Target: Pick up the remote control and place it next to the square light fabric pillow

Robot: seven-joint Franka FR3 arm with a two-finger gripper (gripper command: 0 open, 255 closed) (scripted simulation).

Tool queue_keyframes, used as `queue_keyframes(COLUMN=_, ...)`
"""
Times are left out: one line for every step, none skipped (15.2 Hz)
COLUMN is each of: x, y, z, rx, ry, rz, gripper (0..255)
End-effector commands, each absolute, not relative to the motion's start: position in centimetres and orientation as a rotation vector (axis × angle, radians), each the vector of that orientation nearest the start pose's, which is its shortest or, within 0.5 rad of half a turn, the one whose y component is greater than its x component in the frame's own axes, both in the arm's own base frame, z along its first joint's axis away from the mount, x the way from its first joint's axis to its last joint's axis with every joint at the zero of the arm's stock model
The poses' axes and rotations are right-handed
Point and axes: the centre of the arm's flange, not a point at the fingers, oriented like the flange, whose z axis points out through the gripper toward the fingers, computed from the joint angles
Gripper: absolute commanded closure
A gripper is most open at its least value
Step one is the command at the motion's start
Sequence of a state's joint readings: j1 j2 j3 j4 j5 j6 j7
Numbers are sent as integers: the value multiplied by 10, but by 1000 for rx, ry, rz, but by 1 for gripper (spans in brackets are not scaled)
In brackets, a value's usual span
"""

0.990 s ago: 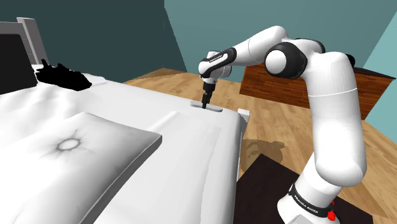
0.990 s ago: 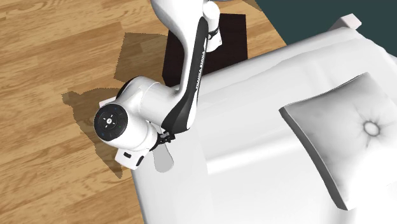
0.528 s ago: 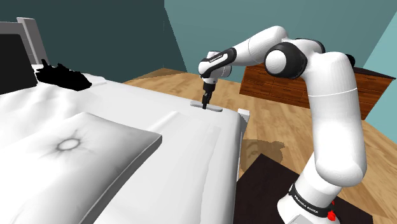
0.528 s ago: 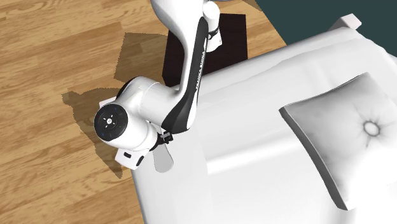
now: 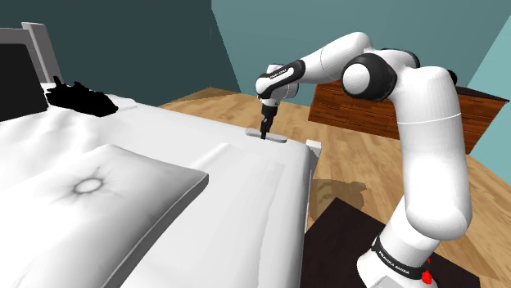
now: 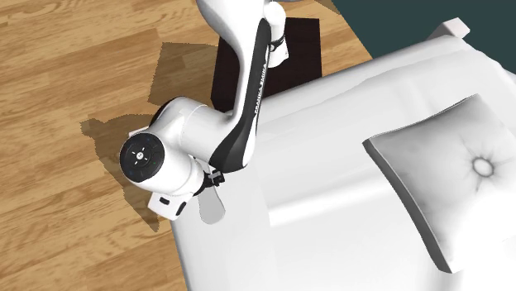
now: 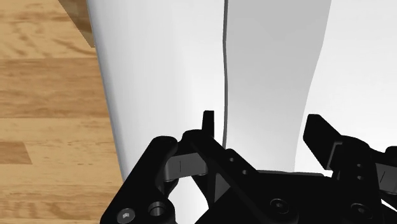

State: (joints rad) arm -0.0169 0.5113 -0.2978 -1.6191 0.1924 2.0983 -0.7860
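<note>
- A white bed [image 5: 246,188] carried the things; in the second exterior view its bare sheet [image 6: 331,190] ran slantwise across the picture.
- A pale square pillow [image 5: 98,192] with a tufted centre lay flat on it, well apart from the bed's foot corner; the second exterior view had this pillow [image 6: 451,178] at its right.
- A flat, pale grey remote control [image 5: 266,139] lay at that foot corner, its rounded end [image 6: 211,207] close to the edge.
- A black, ragged shape [image 5: 82,98] lay near the head end.
- The bed stood on a wooden floor [image 6: 74,74].
</note>
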Motion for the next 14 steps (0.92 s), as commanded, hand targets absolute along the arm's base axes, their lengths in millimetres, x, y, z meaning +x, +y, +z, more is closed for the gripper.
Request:
queue_keyframes(x=658, y=-178, z=346, rx=-3055, ry=-634, rz=-10, gripper=255)
queue_keyframes(x=658, y=-178, z=352, rx=-3055, ry=-634, rz=-10, gripper=255)
queue_keyframes(x=658, y=-178, z=357, rx=-3055, ry=-634, rz=-10, gripper=255)
queue_keyframes(x=658, y=-178, z=362, rx=-3055, ry=-634, rz=-10, gripper=255)
queue_keyframes(x=658, y=-178, z=367, rx=-3055, ry=-634, rz=-10, gripper=255)
queue_keyframes(x=658, y=-178, z=373, rx=-3055, ry=-634, rz=-10, gripper=255)
queue_keyframes(x=658, y=-178, z=378, rx=-3055, ry=-634, rz=-10, gripper=255)
queue_keyframes(x=658, y=-178, z=383, rx=-3055, ry=-634, rz=-10, gripper=255)
queue_keyframes(x=658, y=-178, z=389, rx=-3055, ry=-634, rz=-10, gripper=255)
queue_keyframes(x=658, y=-178, z=394, rx=-3055, ry=-634, rz=-10, gripper=255)
queue_keyframes(x=658, y=-178, z=399, rx=-3055, ry=-634, rz=-10, gripper=255)
queue_keyframes(x=658, y=-178, z=404, rx=-3055, ry=-634, rz=-10, gripper=255)
queue_keyframes(x=658, y=-178, z=410, rx=-3055, ry=-634, rz=-10, gripper=255)
queue_keyframes(x=658, y=-178, z=415, rx=-3055, ry=-634, rz=-10, gripper=255)
